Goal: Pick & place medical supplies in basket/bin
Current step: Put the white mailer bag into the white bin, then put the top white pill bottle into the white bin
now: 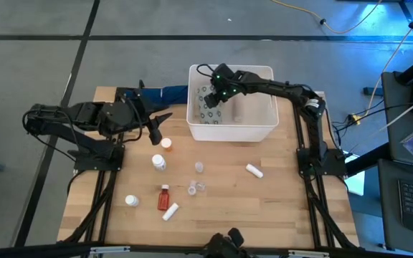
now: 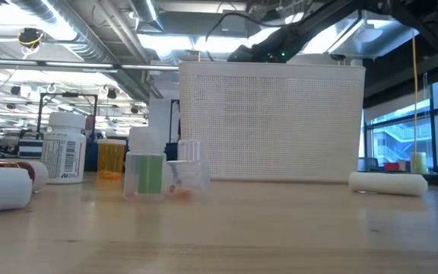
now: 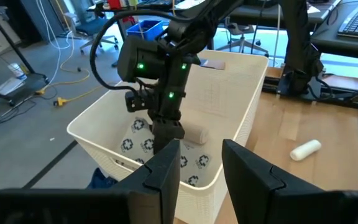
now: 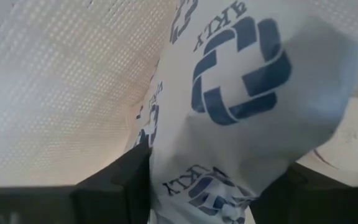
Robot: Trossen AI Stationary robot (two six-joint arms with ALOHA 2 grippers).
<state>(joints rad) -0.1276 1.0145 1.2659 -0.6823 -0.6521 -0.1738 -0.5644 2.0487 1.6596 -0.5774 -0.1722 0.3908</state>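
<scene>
The right gripper (image 1: 208,100) reaches down inside the white basket (image 1: 264,132) at the far middle of the table, over its left half. Its fingers are closed on a flat grey packet (image 4: 241,118) printed with dark blue interlocking cross-like emblems; beside the emblems runs lettering that looks like "KLY", too cropped to read in full. A white tube (image 3: 194,133) lies on the basket floor just beside the packet.

The left gripper (image 1: 156,132) hovers above the table just left of the basket, its fingers (image 3: 247,171) parted with nothing between them.

In front of the basket sit a white-capped orange bottle (image 1: 166,143), a white pill bottle (image 2: 65,147) with a barcode label too small to read, a red bottle (image 1: 164,196), small clear cups (image 1: 198,188) and more white tubes (image 1: 254,170).
</scene>
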